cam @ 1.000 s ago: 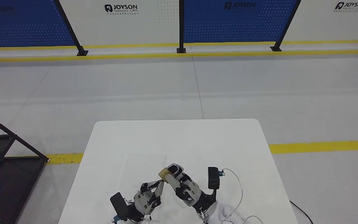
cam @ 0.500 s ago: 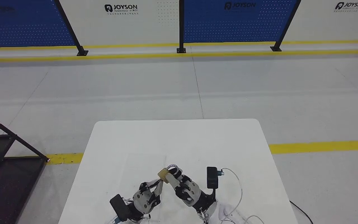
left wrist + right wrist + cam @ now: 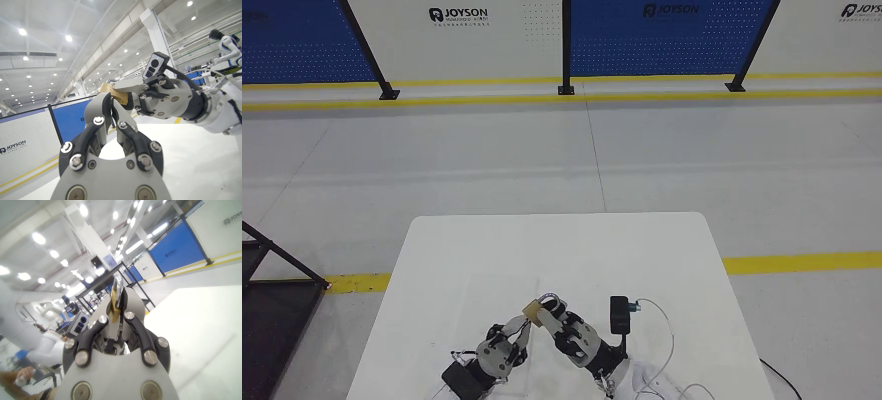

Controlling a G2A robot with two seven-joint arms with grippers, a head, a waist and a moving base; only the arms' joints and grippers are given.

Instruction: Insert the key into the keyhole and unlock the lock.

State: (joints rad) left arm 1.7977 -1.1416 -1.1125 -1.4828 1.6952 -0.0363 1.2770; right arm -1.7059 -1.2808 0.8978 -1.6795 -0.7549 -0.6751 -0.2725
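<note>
Right gripper (image 3: 117, 301) clamps the brass padlock (image 3: 114, 313) by its flat sides, up above the table (image 3: 642, 250) near its front edge. Left gripper (image 3: 112, 106) is pinched closed just beneath it, and any key there is hidden. The padlock looks heavy, rigid and slick, so that flat-side hold suits it.

Pale grey floor (image 3: 662, 160), yellow lines (image 3: 802, 263) across it. Blue and white barrier panels (image 3: 672, 45) behind, black posts (image 3: 566, 45). White table (image 3: 562, 250) in front. Round ceiling lights (image 3: 68, 38) overhead.
</note>
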